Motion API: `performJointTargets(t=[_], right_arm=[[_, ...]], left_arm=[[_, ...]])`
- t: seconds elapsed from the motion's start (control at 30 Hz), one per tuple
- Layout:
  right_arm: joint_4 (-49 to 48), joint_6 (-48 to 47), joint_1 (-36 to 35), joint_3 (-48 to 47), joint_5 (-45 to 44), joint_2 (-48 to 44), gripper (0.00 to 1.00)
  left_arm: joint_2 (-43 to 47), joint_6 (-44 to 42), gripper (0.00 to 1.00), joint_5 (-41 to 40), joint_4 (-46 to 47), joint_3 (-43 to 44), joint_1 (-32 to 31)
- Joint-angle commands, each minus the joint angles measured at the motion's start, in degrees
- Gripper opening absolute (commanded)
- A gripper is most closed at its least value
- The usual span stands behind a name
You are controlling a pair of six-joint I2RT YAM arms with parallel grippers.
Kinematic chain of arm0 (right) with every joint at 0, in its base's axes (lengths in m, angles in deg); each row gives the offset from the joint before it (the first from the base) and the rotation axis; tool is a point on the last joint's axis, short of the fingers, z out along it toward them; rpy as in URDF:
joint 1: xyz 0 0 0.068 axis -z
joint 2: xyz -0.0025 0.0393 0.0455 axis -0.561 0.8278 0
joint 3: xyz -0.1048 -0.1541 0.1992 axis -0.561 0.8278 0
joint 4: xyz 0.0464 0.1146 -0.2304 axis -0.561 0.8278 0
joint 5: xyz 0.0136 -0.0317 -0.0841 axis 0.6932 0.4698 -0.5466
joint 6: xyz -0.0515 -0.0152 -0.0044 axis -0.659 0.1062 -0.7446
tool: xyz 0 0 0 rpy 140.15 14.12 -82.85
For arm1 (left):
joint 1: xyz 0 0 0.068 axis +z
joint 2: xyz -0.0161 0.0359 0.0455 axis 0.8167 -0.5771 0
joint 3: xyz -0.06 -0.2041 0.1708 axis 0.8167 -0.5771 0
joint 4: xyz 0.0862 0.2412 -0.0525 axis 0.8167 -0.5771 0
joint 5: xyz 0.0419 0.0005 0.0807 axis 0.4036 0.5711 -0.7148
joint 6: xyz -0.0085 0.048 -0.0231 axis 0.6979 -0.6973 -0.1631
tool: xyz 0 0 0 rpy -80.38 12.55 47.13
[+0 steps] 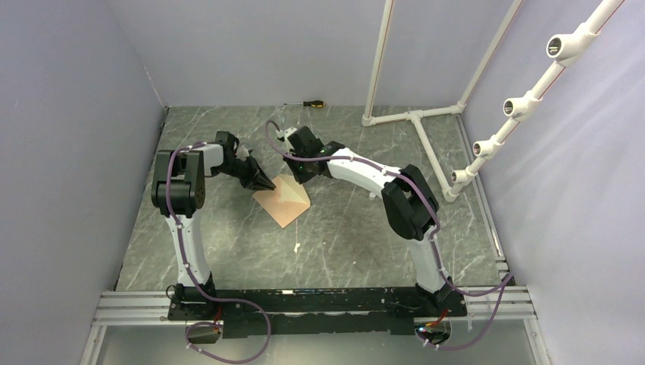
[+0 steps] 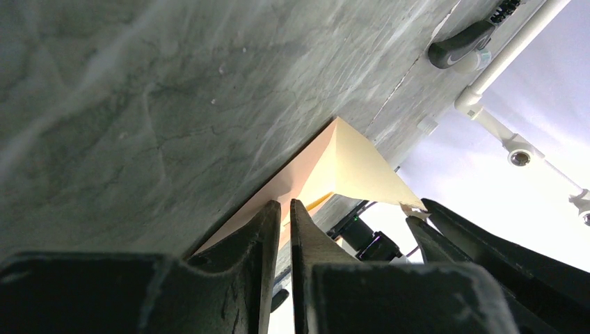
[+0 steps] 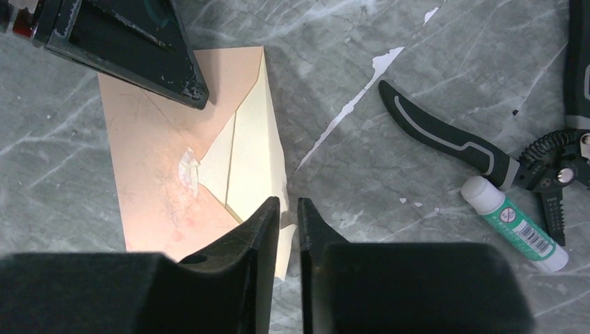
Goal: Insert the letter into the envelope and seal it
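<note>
The kraft-brown envelope (image 1: 283,199) lies on the marble table, its cream-lined triangular flap (image 3: 254,160) lifted open. My right gripper (image 3: 284,209) is closed on the flap's tip and holds it raised; the raised flap also shows in the left wrist view (image 2: 362,170). My left gripper (image 2: 285,209) is slightly open and empty, its tip pressing on the envelope's far corner (image 3: 216,69). A whitish smear (image 3: 188,170) sits on the envelope's body. The letter does not show as a separate sheet; I cannot tell whether it is inside.
Black-handled pliers (image 3: 445,139) and a glue stick (image 3: 515,223) lie right of the envelope. A screwdriver (image 1: 312,103) lies at the back. A white pipe frame (image 1: 414,115) stands at the back right. A small white scrap (image 1: 297,247) lies in front of the envelope.
</note>
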Motion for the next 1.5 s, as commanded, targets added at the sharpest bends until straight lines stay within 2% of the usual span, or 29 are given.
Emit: performJointTargets(t=[0.0, 0.2, 0.47, 0.83, 0.93, 1.1, 1.2, 1.37, 1.47], right_arm=[[-1.06, 0.59, 0.4, -2.14, 0.61, -0.37, 0.15], [-2.05, -0.11, 0.44, -2.4, 1.59, -0.49, 0.0], [-5.69, -4.04, 0.39, -2.39, 3.88, -1.04, 0.0], [-0.53, -8.08, 0.31, -7.42, 1.86, 3.35, 0.0], [0.5, -8.84, 0.31, -8.5, 0.99, 3.8, 0.05], [-0.99, -7.13, 0.66, -8.17, 3.68, 1.2, 0.27], [-4.02, -1.27, 2.35, -5.53, 6.28, -2.22, 0.41], [-7.43, 10.88, 6.93, -1.68, 7.07, -5.11, 0.45], [-4.77, 14.67, 8.77, -3.24, 6.39, -2.92, 0.38]], left_arm=[[-3.62, -2.55, 0.19, -7.08, -0.97, -1.05, -1.08], [-3.89, -2.66, 0.19, -7.11, -1.01, -1.04, -1.08], [-4.59, -3.48, 0.18, -7.9, -1.55, -0.65, -1.08], [-5.51, -4.58, 0.18, -8.94, -2.64, 0.11, -1.17], [-5.62, -4.76, 0.18, -9.0, -2.8, 0.36, -1.17], [-5.75, -4.95, 0.18, -9.05, -2.96, 0.3, -1.17], [-5.66, -4.86, 0.18, -8.93, -2.91, 0.23, -1.17], [-5.15, -4.69, 0.18, -8.65, -2.47, 0.38, -1.17], [-4.99, -4.6, 0.18, -8.56, -2.2, 0.45, -1.17]])
